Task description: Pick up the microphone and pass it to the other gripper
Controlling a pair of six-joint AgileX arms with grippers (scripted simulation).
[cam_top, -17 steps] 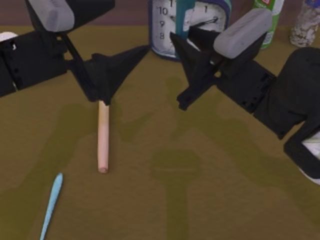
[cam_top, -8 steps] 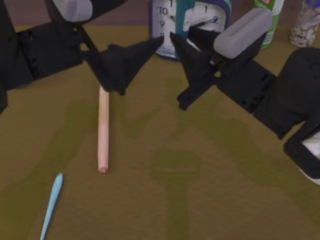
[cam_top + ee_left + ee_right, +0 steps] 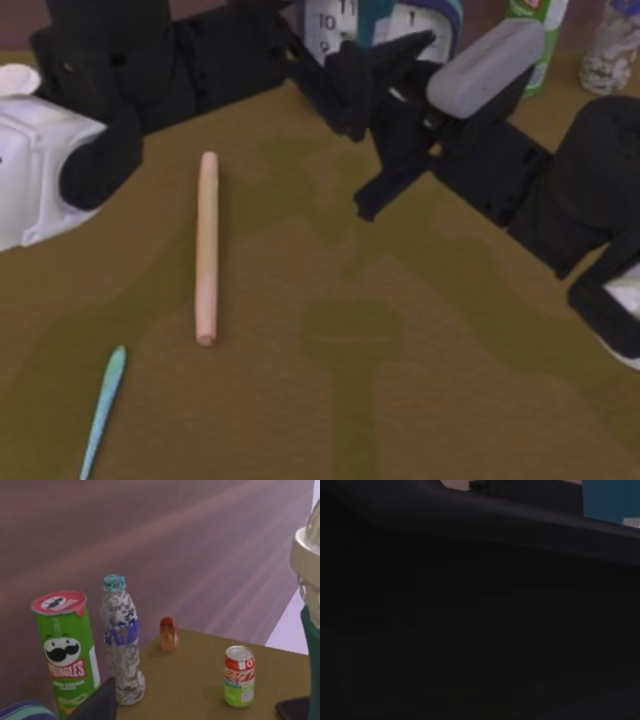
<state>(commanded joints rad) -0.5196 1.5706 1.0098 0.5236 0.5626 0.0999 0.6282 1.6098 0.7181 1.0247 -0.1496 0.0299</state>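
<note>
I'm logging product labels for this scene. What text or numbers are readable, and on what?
"PRINGLES": green chip can.
"10", "11": clock face, partly hidden.
Red-and-green soda can: lettering too blurred to read.
Bottle label: unreadable.
Right wrist view: dark.

The top view looks down at a slant across the olive table [image 3: 300, 400] from close above, its upper edge reaching the table's far rim, where a clock [image 3: 325, 40] sits at top centre and a green can [image 3: 535, 30] and a bottle [image 3: 610, 45] at the upper right. The left wrist view faces level and outward across the table's far corner toward a brown wall, near enough that the Pringles can [image 3: 67, 650] and the patterned bottle [image 3: 122, 640] fill the lower left of the frame. These appear to be the same can and bottle the top view shows. The right wrist view is dark.
</note>
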